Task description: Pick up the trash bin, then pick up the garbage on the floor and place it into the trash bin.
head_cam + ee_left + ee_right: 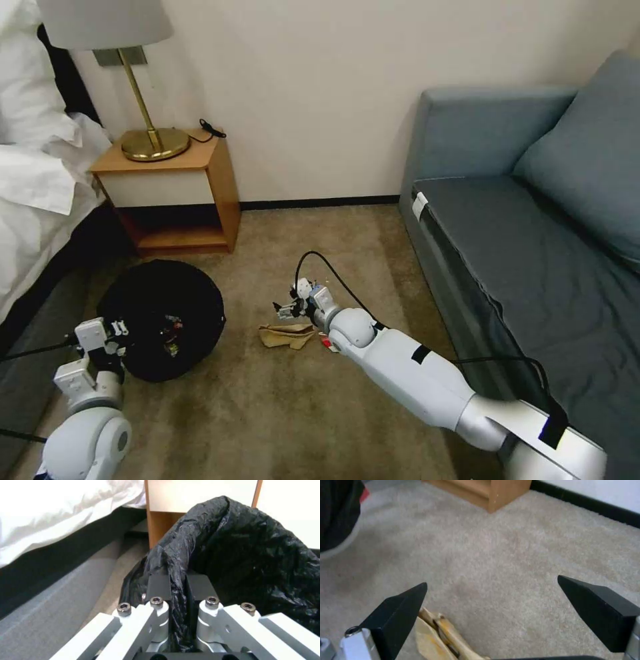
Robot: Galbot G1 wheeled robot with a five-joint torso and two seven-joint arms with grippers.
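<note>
The left end effector (178, 585) is closed on the bag-covered rim of the bin (163, 317), a fold of black plastic pinched between its two dark fingers (159, 583). In the head view it sits at the bin's near-left edge, low over the carpet (280, 413) beside the bed (33, 193).

The right end effector (493, 590) is spread wide with nothing between its fingers (400, 607), which point down at bare carpet. It hovers just above the brown paper (288, 335); in the wrist view the paper lies right by one finger. A small red scrap (326, 343) shows on the carpet beside the paper, half hidden by the arm.

The floor is beige carpet, short-piled and slightly mottled. A wooden nightstand (173, 193) with a brass lamp (143, 100) stands against the pale wall, the bed with white linen at its left. A grey-blue sofa (533, 247) lines the right side.

The bin is round, lined with crinkled black plastic that covers its rim. Small bits of litter (172, 333) are visible inside.
</note>
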